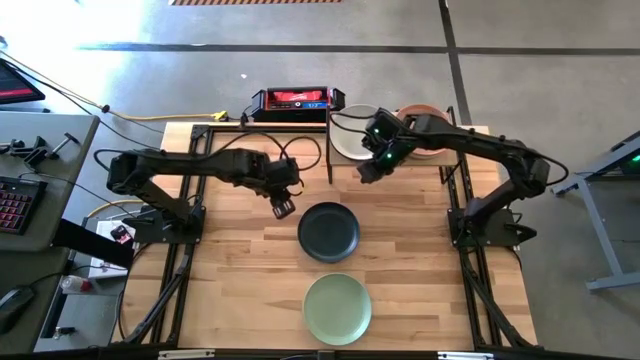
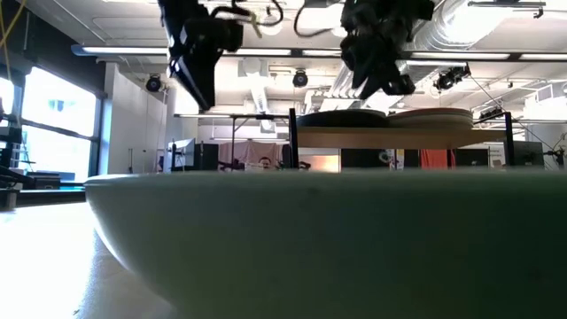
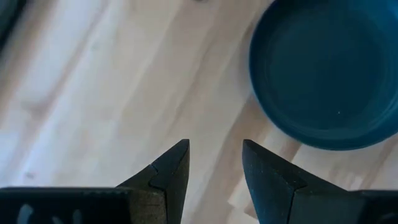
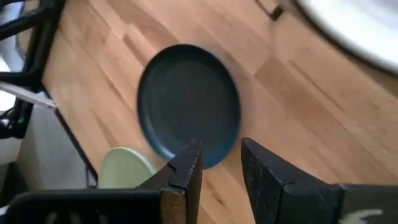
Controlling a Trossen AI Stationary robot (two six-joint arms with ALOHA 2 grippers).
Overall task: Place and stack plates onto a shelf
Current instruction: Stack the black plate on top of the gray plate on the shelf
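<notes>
On the slatted wooden bench (image 1: 240, 260), two plates lie in the open middle, one behind the other; the black plate (image 1: 328, 232) sits mid-bench, flat and alone, and the green plate (image 1: 337, 308) lies nearer the front edge, just apart from it; in the low view the green plate's rim fills the whole foreground. At the far edge, right of centre, stands the shelf (image 1: 331, 150) with its black posts; a cream plate (image 1: 350, 135) rests on its left half and a terracotta plate (image 1: 425, 147) on its right, the latter mostly hidden under the right arm; the low view shows flat stacks on the board, though how many plates each holds I cannot tell. Behind the shelf's left end lies a red-and-black box (image 1: 292, 100). The left gripper (image 1: 282, 208) hangs above bare wood just left of the black plate, jaws parted with a modest gap and holding nothing; the right gripper (image 1: 366, 174) hovers by the shelf's front edge, far of the black plate, jaws narrowly apart and empty.
</notes>
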